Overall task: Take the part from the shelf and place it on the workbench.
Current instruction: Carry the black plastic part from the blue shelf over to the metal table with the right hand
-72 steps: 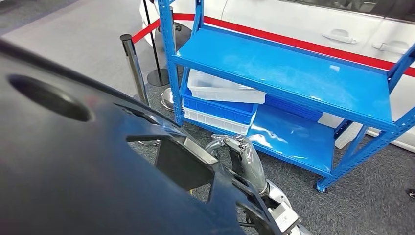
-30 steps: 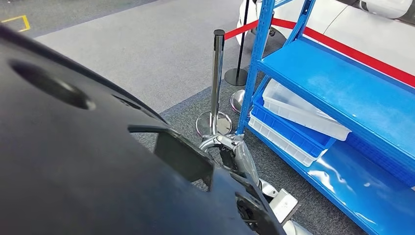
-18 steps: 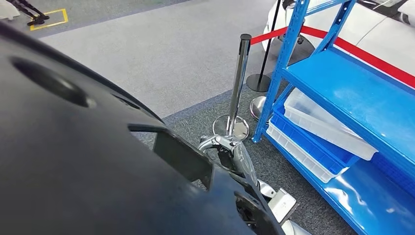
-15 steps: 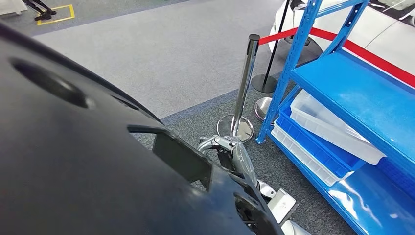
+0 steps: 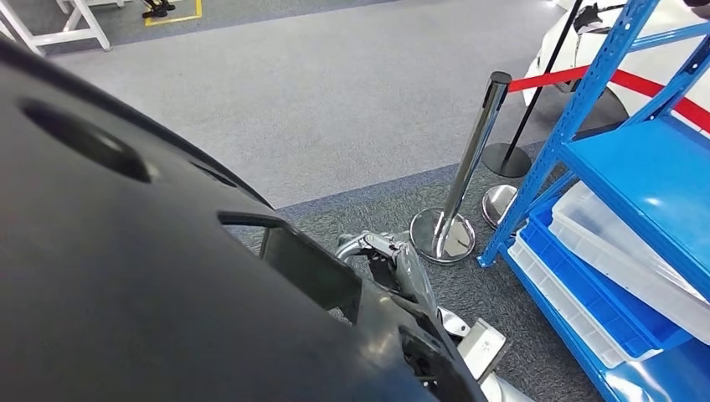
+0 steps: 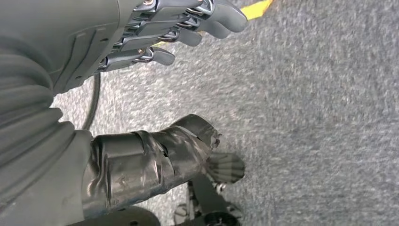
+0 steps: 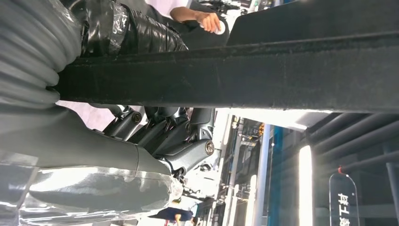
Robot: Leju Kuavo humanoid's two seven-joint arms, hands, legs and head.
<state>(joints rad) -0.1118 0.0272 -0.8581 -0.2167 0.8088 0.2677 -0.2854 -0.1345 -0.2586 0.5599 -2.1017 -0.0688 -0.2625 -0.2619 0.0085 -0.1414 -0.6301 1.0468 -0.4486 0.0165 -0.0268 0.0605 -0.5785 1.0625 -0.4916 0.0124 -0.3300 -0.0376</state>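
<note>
A large black moulded part (image 5: 126, 276) with holes and a square cut-out covers the left and lower head view, close to the camera. My right hand (image 5: 387, 255) grips its lower right edge, fingers curled around the rim. In the right wrist view the part's edge (image 7: 263, 70) runs as a thick black bar, clamped by the right hand (image 7: 160, 132) between the taped thumb and the dark fingers. My left hand (image 6: 141, 37) hangs over grey carpet with its fingers apart and nothing in it.
The blue shelf (image 5: 636, 159) stands at the right, with a white bin (image 5: 619, 251) resting on a blue bin (image 5: 586, 289) on its lower level. A chrome stanchion (image 5: 469, 159) with a red belt (image 5: 544, 81) stands beside it. Grey carpet stretches ahead. A person's hand (image 7: 207, 21) is in the background.
The camera has turned left: shelf, bins and stanchion have slid toward the right edge and more open carpet shows. The part and my right hand keep the same place in the picture.
</note>
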